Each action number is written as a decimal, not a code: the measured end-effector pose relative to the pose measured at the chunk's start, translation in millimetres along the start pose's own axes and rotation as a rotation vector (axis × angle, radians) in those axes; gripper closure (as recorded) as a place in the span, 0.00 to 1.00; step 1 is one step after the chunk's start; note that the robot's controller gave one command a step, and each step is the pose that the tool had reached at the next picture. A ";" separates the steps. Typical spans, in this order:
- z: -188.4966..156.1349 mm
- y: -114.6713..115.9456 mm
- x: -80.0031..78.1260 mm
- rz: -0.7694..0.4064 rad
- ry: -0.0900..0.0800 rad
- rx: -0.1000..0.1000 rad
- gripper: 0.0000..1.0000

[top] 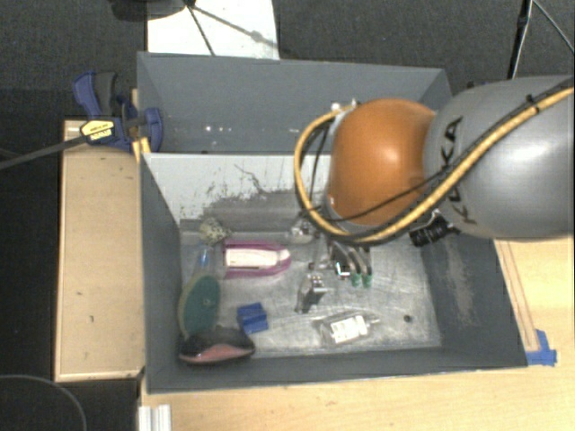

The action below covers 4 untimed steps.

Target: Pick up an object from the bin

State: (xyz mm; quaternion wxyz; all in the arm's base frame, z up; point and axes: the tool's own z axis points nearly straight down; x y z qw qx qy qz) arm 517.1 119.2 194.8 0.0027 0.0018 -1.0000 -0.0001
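My gripper (349, 266) hangs under the wrist over the middle of the bin floor, just above it. A small clear packet with a white label (346, 328) lies a little in front of it. To its left lies a purple and white oblong thing (256, 259), apart from the gripper. A small blue block (252, 317) sits further to the front left. Nothing shows held in the gripper.
A green oval brush (199, 303) and a dark, pinkish thing (216, 348) lie in the front left corner. A small grey lump (213, 232) sits by the back left wall. The arm and its orange cover hide the bin's back right.
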 end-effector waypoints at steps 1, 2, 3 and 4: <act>121.4 11.1 -68.4 0.023 -0.010 -0.002 0.00; 122.0 54.9 -68.1 -0.075 -0.016 -0.002 0.00; 120.2 53.8 -70.0 -0.068 -0.021 -0.004 1.00; -6.7 31.4 -71.8 -0.077 -0.015 -0.001 1.00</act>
